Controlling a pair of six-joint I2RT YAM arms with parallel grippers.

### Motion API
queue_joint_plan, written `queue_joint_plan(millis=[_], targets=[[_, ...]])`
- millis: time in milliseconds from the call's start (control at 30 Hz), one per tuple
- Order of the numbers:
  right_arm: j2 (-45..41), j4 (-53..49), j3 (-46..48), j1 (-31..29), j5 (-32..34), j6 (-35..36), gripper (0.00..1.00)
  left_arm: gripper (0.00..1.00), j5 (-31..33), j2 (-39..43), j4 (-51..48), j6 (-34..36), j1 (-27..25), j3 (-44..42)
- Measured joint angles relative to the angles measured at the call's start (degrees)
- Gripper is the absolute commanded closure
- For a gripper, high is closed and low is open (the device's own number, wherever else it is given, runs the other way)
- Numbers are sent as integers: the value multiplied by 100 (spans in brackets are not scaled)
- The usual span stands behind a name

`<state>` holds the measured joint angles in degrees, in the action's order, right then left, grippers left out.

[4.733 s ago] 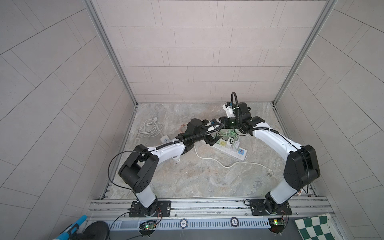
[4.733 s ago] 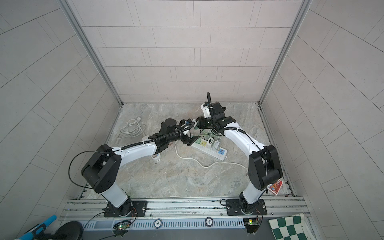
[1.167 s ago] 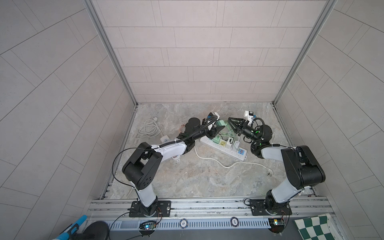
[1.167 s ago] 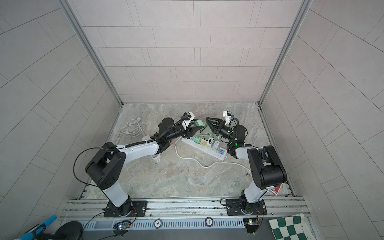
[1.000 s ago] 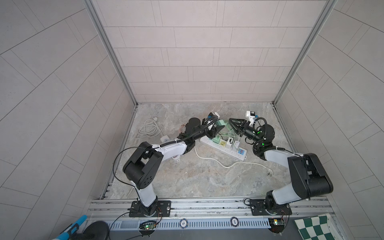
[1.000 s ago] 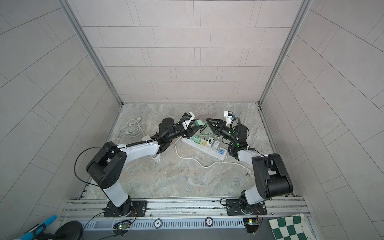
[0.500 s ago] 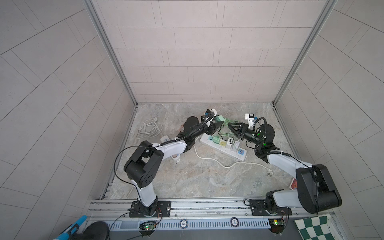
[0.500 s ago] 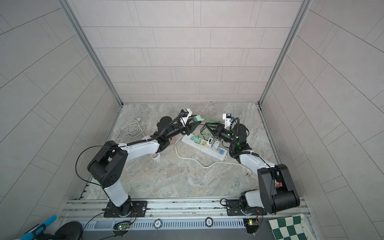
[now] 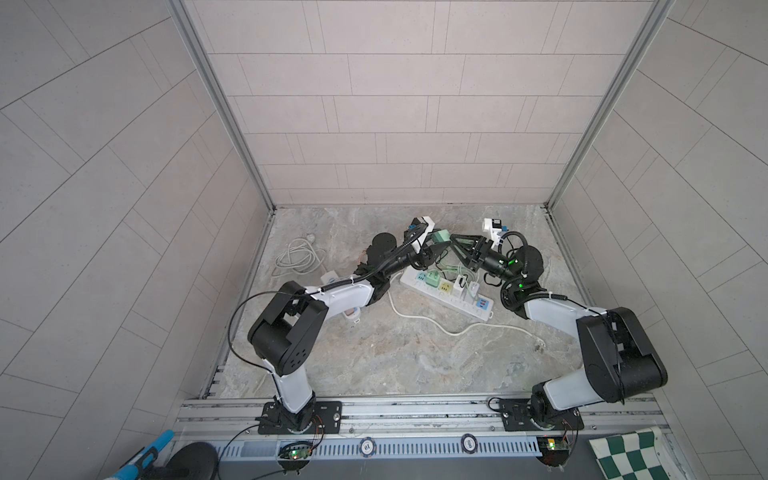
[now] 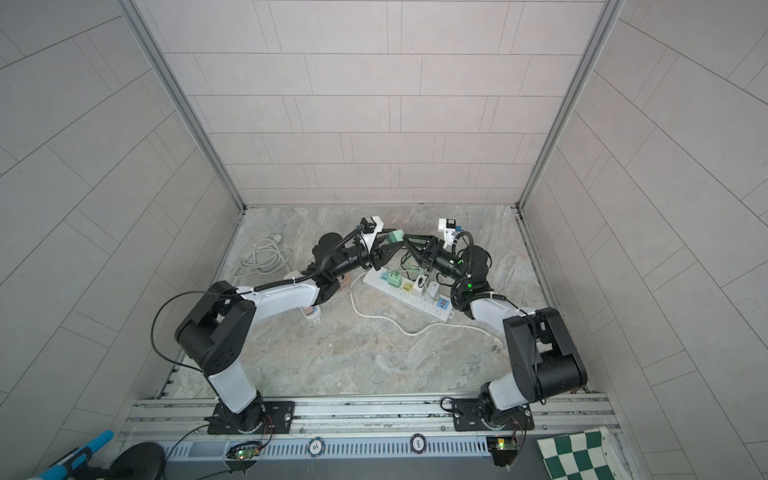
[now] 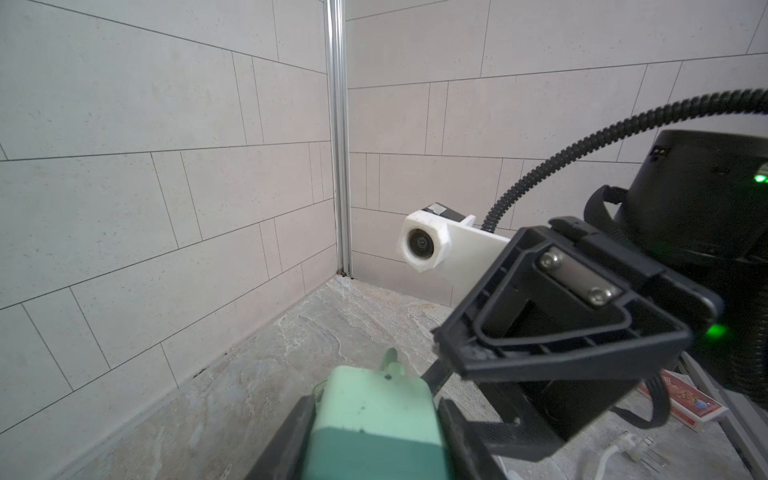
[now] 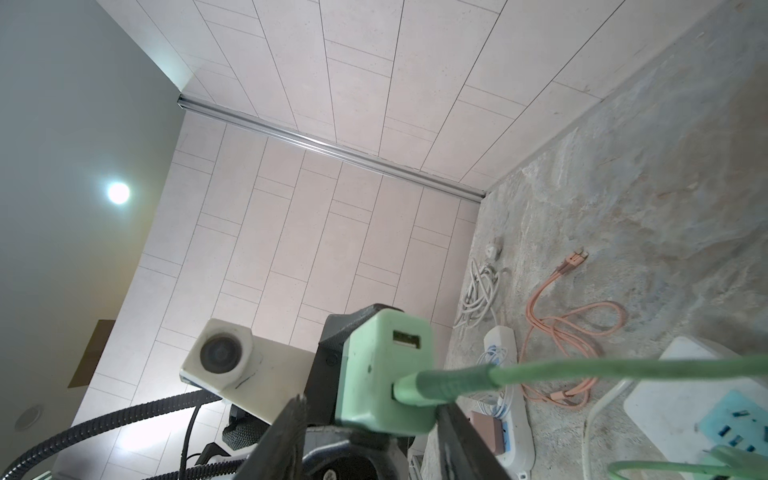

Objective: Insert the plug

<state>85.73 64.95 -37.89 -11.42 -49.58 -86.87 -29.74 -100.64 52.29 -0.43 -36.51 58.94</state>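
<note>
Mint-green plastic marks your target: the green USB charger (image 9: 441, 237) is held off the table toward the far middle, clamped across its body by the left gripper (image 9: 434, 246). Your right gripper (image 9: 455, 244) faces it from the right, jaws apart and holding nothing, one finger on either side of the green USB plug (image 12: 419, 388).

In the right wrist view that plug sits in the lower of the charger's two ports. The green cable (image 12: 623, 370) runs off toward the white power strip (image 9: 446, 296), which lies on the table just nearer to you. The plug looks seated, though you cannot tell from here how deep it sits.

As I read it, the step is to finish cleanly. Hold the left grip level and bring the right gripper further in along the plug's axis. That way neither finger (image 12: 455, 436) snags the cable and levers the plug out. If the plug looks shallow, close lightly on its shell, not on the cable, and press straight in.
</note>
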Motion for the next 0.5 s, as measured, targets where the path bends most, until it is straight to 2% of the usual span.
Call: queue_joint_plan(millis=[367, 500], targets=[[426, 601, -61, -133, 50, -444, 60, 97, -199, 0, 111, -17, 0, -90], [428, 599, -92, -133, 55, -481, 69, 96, -221, 0, 162, -4, 0, -90]])
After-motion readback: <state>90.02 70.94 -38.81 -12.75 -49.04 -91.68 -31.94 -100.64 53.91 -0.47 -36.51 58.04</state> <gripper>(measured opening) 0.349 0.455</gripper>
